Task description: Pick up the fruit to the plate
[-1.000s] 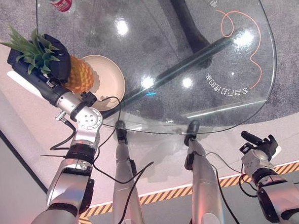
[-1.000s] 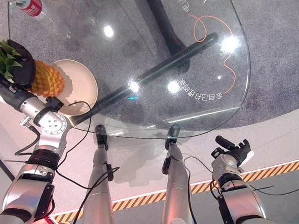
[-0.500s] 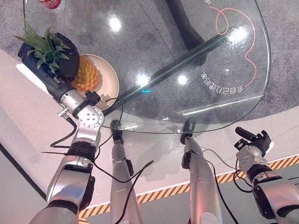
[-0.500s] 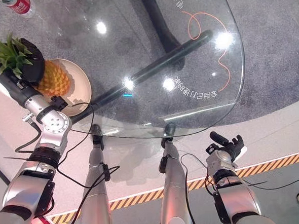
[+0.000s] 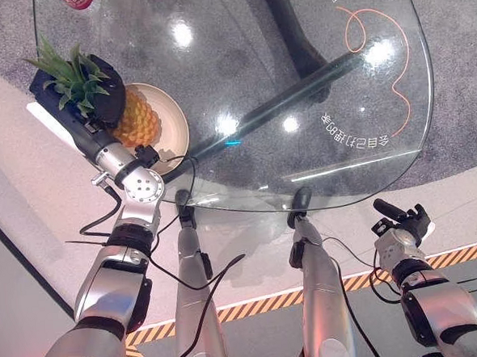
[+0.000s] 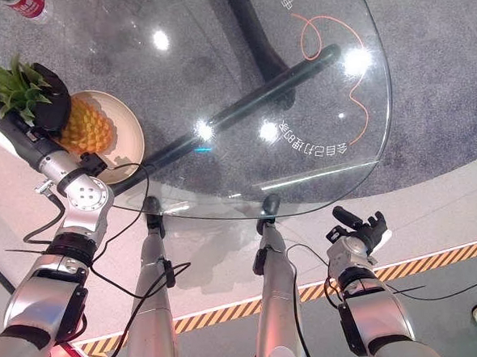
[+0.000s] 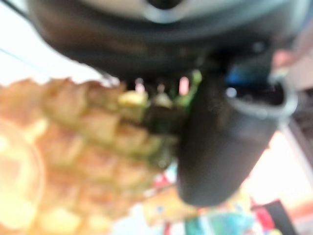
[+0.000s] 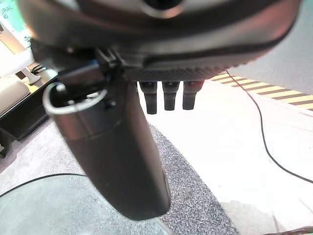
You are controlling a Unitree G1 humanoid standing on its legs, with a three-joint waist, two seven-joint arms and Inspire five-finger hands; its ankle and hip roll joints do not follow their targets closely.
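Note:
A pineapple (image 5: 134, 120) with a green leafy crown hangs over the cream plate (image 5: 173, 132) at the left edge of the round glass table (image 5: 297, 78). My left hand (image 5: 103, 88) is shut on the fruit near its crown; the left wrist view has the pineapple (image 7: 73, 147) pressed against the thumb (image 7: 220, 142). The pineapple's lower end is over the plate's bowl; I cannot tell if it touches. My right hand (image 5: 403, 219) hangs low at the right, below the table's near edge, fingers straight and holding nothing, and is seen as the right hand (image 8: 127, 147) in its wrist view.
A red drink can (image 5: 74, 1) stands at the table's far left edge. An orange line printed on the glass curls beside the white writing. A yellow-and-black striped line (image 5: 254, 303) crosses the floor near me.
My left hand has carried the pineapple a little to the right, from beside the plate to over it. The camera has shifted slightly. The right hand stays low.

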